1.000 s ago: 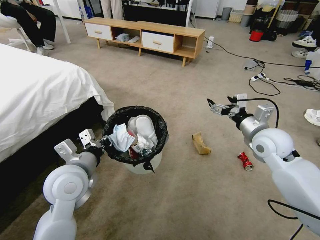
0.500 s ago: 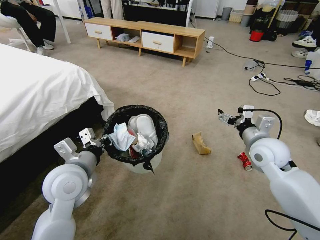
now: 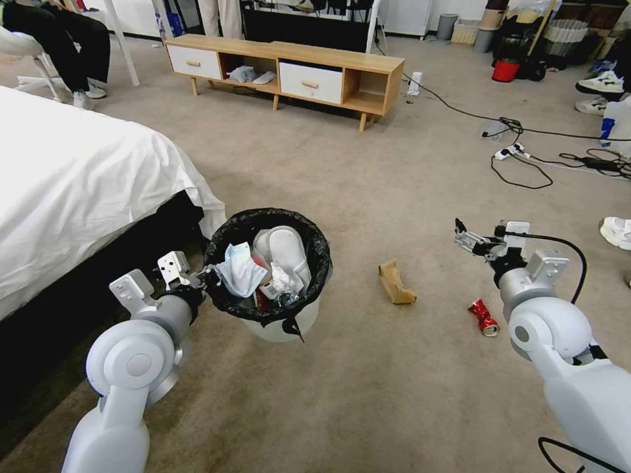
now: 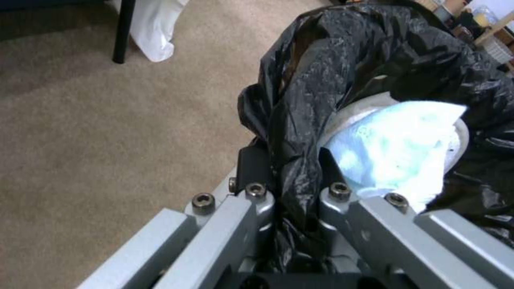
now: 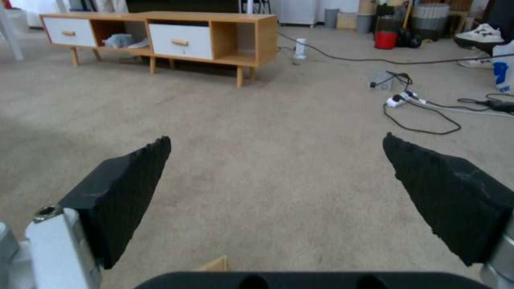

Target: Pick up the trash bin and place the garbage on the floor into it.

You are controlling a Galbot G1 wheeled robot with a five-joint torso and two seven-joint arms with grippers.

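Black crinkled liner, folded over the rim of the trash bin [image 3: 268, 279], is pinched between the fingers of the left pincer [image 4: 292, 188]; the grip is taken at the rim on the side facing the bed [image 3: 72, 190], presumably so that the bin can be carried by one arm while its mouth stays open and upward for loading. The bin is seen close to the foot corner of the bed, over the floor [image 3: 368, 394]; whether its base rests on the carpet or is lifted just clear of it cannot be told. Litter is already held inside: a pale blue face mask [image 3: 238, 270] against the gripped rim, crumpled tissue and a white plastic bottle [image 3: 284, 248]. Two pieces of garbage are left on the floor: a torn cardboard piece [image 3: 396, 282] near the bin, and a crushed red can [image 3: 483, 316] farther toward the robot's right. The left arm is bent at the elbow, with its forearm directed forward and level with the rim. The right pincer [image 3: 468, 239] is spread wide and empty, as shown by the two black pads [image 5: 128, 192] standing well apart; it is held above the carpet beyond the can, the forearm pointing forward and slightly down, a pose judged suitable for a descent onto the remaining litter.
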